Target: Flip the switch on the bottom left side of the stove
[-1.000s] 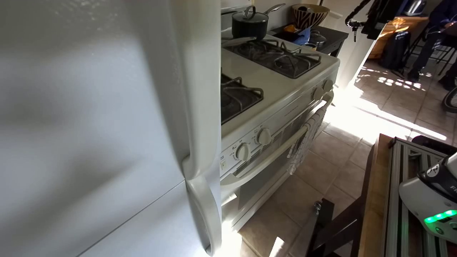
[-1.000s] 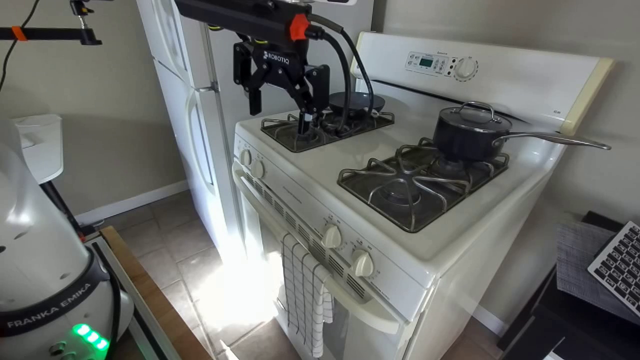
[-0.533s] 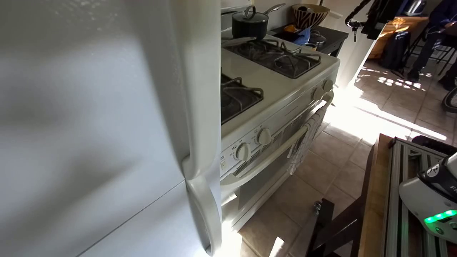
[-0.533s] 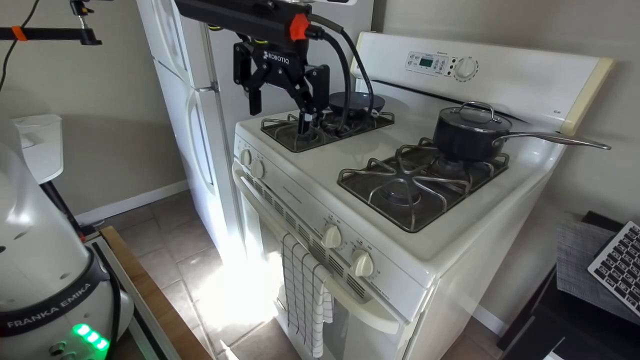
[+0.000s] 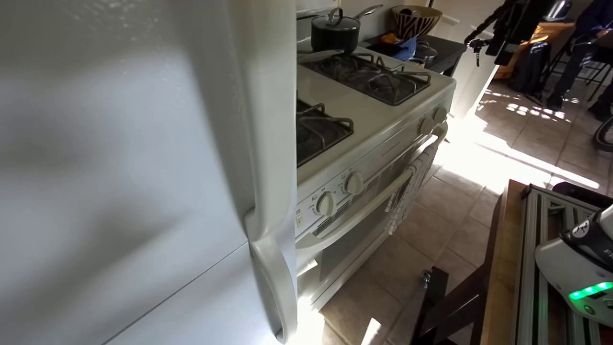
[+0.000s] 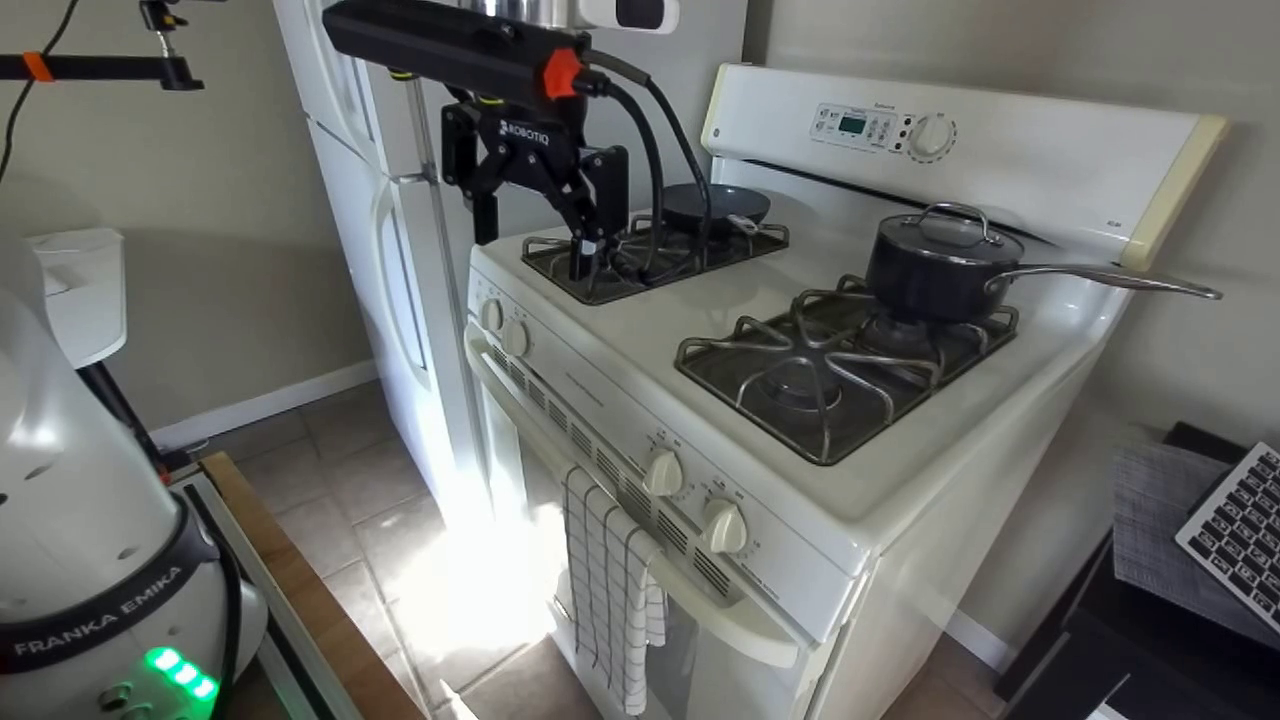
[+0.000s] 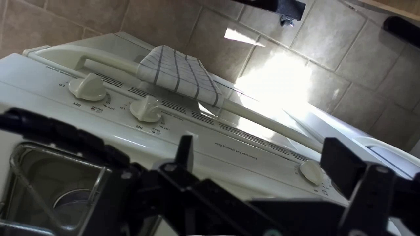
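The stove (image 5: pixel 378 120) is a white gas range with black grates. It shows in both exterior views (image 6: pixel 620 400) and the wrist view (image 7: pixel 210 154). In an exterior view a small rocker switch (image 5: pixel 300 221) sits low on its front panel, left of the left pair of knobs (image 5: pixel 326 204), beside the fridge edge. I cannot make the switch out in the other views. My gripper (image 6: pixel 533 243) hangs open and empty above the stove's front edge, fingers pointing down, apart from the panel. In the wrist view its open fingers (image 7: pixel 259 150) frame the front panel, with a left knob (image 7: pixel 311 172) near one finger.
The white fridge (image 5: pixel 119 167) stands close on the stove's left. A pot (image 6: pixel 940 265) and a dark pan (image 6: pixel 715 205) sit on the grates. A checked towel (image 6: pixel 610 580) hangs on the oven handle (image 6: pixel 740 620). Cables (image 6: pixel 655 150) loop beside my gripper.
In an exterior view my gripper and its cables have moved left and slightly down, towards the stove's front left. It stays open. The stove and towel have not moved.
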`<state>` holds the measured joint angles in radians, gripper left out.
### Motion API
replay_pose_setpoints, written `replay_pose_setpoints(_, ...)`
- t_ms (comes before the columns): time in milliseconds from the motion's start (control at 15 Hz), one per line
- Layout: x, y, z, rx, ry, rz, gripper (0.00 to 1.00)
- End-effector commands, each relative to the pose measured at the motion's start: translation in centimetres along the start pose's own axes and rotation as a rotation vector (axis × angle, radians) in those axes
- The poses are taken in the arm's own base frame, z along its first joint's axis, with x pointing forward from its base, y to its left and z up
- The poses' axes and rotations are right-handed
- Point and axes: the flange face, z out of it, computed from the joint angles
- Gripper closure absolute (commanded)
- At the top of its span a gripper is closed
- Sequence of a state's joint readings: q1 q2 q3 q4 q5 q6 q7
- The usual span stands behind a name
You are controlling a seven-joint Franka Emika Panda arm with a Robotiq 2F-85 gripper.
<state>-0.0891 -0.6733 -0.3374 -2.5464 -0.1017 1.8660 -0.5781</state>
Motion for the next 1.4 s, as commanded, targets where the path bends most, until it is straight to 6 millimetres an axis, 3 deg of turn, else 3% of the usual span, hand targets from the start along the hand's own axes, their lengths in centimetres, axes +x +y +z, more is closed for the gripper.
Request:
replay_pose_setpoints(0,0.0,0.0,-0.1,0.0,0.001,0.002,0.0)
replay_pose_setpoints(67,-0.1,0.0,-0.1,0.0,0.002,0.002,0.0)
replay_pose_setpoints(267,-0.4,-2.6,0.9,-0.03,0.021,-0.001,0.0)
replay_pose_setpoints(733,-1.3,-11.9,5.1,-0.069,-0.004,0.01,0.0)
replay_pose_setpoints(800,1.0,-12.9,3.1,-0.053,0.0,0.012,0.0)
replay_pose_setpoints(1133,4.9,-21.8,2.6,-0.041,0.182,0.025,0.0)
replay_pose_setpoints(1333,5.9,-27.2,3.2,-0.064,0.24,-0.009,0.0)
